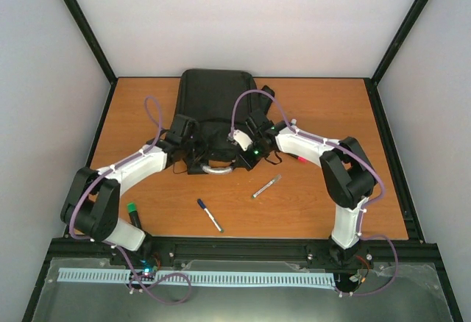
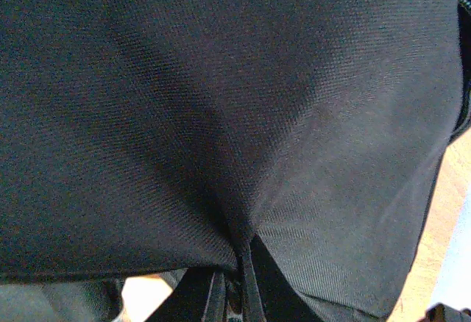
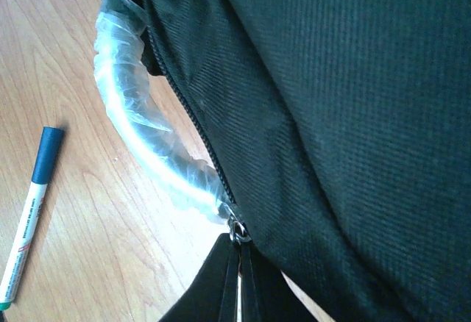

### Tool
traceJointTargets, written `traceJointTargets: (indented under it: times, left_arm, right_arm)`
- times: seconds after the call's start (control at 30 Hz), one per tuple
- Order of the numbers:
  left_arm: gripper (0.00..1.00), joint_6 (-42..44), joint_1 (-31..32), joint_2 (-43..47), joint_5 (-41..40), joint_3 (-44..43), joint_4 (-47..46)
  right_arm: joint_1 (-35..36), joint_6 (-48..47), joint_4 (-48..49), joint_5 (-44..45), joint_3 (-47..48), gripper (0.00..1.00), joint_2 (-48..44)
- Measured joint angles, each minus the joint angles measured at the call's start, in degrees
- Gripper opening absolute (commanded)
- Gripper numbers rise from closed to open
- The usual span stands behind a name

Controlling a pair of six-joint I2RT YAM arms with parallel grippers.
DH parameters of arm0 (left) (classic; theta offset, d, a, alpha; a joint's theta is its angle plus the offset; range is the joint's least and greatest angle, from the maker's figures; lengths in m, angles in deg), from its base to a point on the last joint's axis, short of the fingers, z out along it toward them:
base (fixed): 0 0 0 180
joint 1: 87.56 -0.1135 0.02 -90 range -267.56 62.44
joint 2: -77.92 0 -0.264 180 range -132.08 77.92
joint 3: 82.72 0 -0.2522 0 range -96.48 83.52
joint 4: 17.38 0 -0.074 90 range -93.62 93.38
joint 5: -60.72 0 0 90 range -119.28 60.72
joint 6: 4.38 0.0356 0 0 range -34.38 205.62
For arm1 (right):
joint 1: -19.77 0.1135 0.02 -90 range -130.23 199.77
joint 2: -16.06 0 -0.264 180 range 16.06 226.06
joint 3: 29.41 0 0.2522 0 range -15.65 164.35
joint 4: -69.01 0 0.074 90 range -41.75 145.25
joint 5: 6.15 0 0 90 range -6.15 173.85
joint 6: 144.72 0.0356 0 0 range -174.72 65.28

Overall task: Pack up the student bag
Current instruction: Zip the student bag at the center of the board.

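The black student bag [image 1: 213,98] lies flat at the back middle of the table, its grey curved handle [image 1: 217,167] towards me. My left gripper [image 1: 185,144] is at the bag's near left edge; in the left wrist view it [image 2: 239,289] is shut on a pinched fold of the bag's fabric [image 2: 235,116]. My right gripper [image 1: 246,153] is at the near right edge; in the right wrist view it [image 3: 237,281] is shut on the metal zipper pull [image 3: 237,231], beside the plastic-wrapped handle [image 3: 147,145]. The zipper line [image 3: 188,101] looks closed.
Loose on the wooden table lie a blue-capped pen [image 1: 210,215], a grey pen [image 1: 266,187], a red pen [image 1: 302,159] and a green-capped marker [image 1: 134,212]. A white marker with a dark cap [image 3: 33,204] lies in front of the handle. Black frame posts stand at the table's corners.
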Motion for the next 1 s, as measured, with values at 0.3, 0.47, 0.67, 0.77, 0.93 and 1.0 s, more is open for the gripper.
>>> traceJointTargets:
  times: [0.3,0.47,0.67,0.77,0.93,1.0]
  left_arm:
    - [0.01,2.3,0.3,5.7,-1.1,1.8,2.4]
    - [0.01,4.7,0.3,7.9,-1.4,2.9,3.9]
    - [0.01,6.9,0.3,8.7,-1.2,4.1,3.7]
    - [0.01,7.6,0.3,9.3,-1.1,4.4,3.7]
    - [0.01,8.7,0.3,9.9,-1.0,4.7,3.8]
    - [0.01,9.1,0.3,10.0,-1.0,4.7,3.9]
  right_arm:
    - [-3.3,-1.9,-0.3,-0.2,-3.0,0.03,-1.8]
    - [-5.3,-3.2,-1.4,0.0,-3.8,0.03,-2.5]
    - [-7.1,-4.6,-2.2,0.7,-3.9,0.03,-2.5]
    - [-8.0,-5.3,-2.7,1.1,-3.9,0.03,-2.5]
    - [-10.3,-6.1,-3.2,1.6,-2.0,0.03,-0.7]
    - [-11.3,-6.2,-3.4,1.8,-1.0,0.03,0.5]
